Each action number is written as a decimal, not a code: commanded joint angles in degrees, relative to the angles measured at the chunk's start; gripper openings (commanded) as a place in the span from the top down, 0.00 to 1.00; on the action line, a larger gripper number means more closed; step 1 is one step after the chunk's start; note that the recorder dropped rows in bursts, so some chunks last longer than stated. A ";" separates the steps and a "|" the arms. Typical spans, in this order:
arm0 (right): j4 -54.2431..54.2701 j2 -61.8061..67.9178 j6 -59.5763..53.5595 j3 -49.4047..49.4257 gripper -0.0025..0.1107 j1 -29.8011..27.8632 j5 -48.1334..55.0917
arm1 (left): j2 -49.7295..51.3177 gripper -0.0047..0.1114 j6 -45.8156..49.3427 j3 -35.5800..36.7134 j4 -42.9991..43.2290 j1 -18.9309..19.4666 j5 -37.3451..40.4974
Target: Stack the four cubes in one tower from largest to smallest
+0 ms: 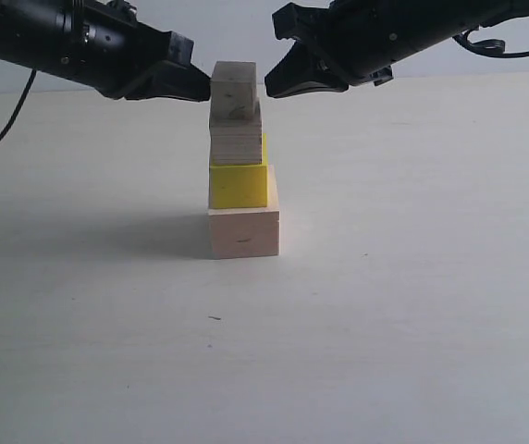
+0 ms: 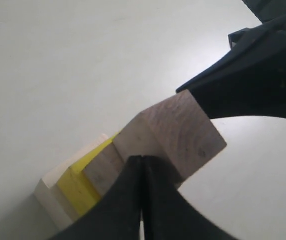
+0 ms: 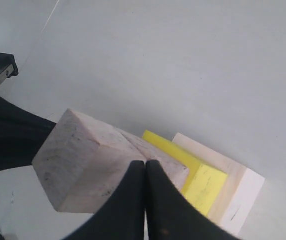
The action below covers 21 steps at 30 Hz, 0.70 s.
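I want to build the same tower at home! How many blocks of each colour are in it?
Bare wood blocks: 3
Yellow blocks: 1
Total: 4

Tabletop (image 1: 412, 305) — pale, matte, off-white, lightly specked. Resting directly on it, about centre: the big pale wood cube (image 1: 244, 231), flat on one face, its shadow falling left. Tiny dark speck (image 1: 215, 318) just nearer.
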 commanded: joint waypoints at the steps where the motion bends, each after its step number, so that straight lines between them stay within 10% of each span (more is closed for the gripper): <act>1: 0.59 -0.13 -0.68 -0.15 0.98 0.08 -0.26 | 0.05 0.96 0.27 -0.24 -0.53 -0.18 1.07; 21: -2.76 -1.23 0.00 -0.15 0.98 0.08 -2.55 | -2.97 0.96 -3.03 -0.24 5.34 0.47 -1.16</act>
